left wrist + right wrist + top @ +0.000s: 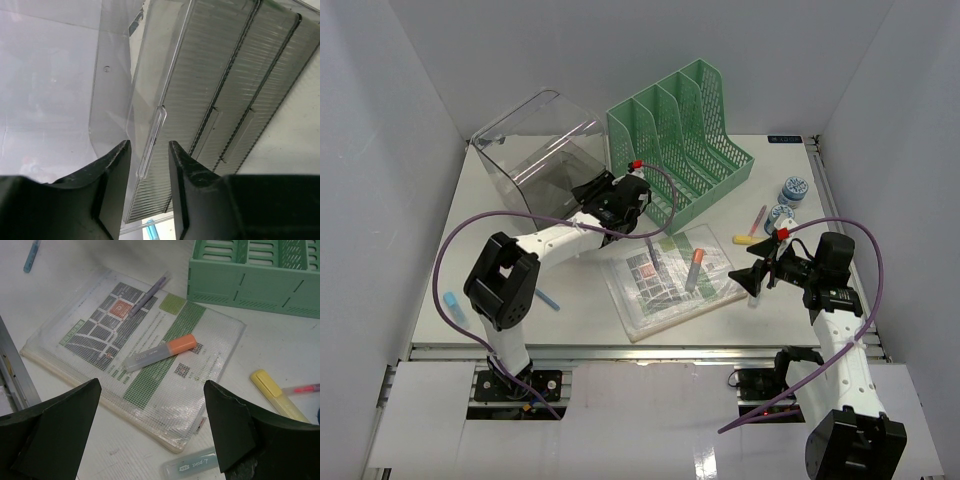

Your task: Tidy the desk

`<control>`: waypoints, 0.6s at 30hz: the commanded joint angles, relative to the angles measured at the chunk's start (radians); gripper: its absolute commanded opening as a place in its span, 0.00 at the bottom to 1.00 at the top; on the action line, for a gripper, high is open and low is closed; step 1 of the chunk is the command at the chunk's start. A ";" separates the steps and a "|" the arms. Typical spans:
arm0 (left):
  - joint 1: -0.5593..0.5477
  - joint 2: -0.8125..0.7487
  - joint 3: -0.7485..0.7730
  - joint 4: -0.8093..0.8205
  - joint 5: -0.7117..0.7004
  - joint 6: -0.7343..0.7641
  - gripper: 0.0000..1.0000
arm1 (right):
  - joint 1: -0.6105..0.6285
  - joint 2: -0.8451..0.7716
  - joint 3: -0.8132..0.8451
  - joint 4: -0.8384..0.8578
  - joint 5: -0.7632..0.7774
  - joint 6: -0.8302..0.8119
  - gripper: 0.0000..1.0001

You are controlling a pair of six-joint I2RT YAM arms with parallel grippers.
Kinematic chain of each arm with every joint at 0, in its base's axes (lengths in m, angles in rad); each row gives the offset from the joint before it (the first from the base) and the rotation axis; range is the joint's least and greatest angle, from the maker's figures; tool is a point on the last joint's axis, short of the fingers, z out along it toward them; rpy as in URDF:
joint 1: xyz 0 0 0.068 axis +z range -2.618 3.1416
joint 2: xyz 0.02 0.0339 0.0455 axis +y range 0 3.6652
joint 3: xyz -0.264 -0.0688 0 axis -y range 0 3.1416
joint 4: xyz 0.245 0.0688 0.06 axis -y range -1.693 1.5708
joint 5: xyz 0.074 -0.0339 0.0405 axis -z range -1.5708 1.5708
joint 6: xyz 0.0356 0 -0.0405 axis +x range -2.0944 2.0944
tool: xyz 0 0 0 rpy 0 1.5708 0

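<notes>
Desk (570, 320): spread beneath everything, judged barely organized.
Left to do: nothing is seen stowed in the green file rack (685, 140) or the clear bin (535, 150).
Left gripper (148, 150): narrowed about the clear bin's wall; whether it is gripped cannot be told.
Right gripper (151, 390): spread wide, nothing held, above the mesh pouch (650, 305).
Highlighters: four are counted: orange highlighter (696, 268), yellow highlighter (745, 240), blue highlighter (452, 306), grey-bodied highlighter.
Pens: three are counted: purple pen (147, 292), pink pen (758, 218), blue pen (548, 300).
Tape rolls (793, 190): two.

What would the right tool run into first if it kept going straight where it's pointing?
Probably the orange-capped highlighter lying on the mesh pouch, centred ahead of the open right tool; depth is unclear, so it could meet the pouch itself first.
</notes>
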 commanded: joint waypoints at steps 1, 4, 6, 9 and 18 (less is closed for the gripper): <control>0.026 0.006 -0.004 0.059 0.004 0.015 0.44 | 0.002 0.003 0.004 0.041 -0.019 -0.002 0.90; 0.031 0.012 -0.008 0.068 0.006 0.015 0.37 | 0.002 0.003 0.004 0.041 -0.022 -0.001 0.90; 0.034 0.015 -0.010 0.075 0.007 0.016 0.33 | 0.002 0.003 0.002 0.042 -0.023 -0.001 0.90; 0.041 0.022 -0.015 0.081 0.008 0.018 0.30 | 0.002 0.003 0.002 0.041 -0.027 -0.001 0.90; 0.060 0.033 -0.049 0.129 0.008 0.030 0.19 | 0.003 0.000 0.002 0.040 -0.034 0.001 0.90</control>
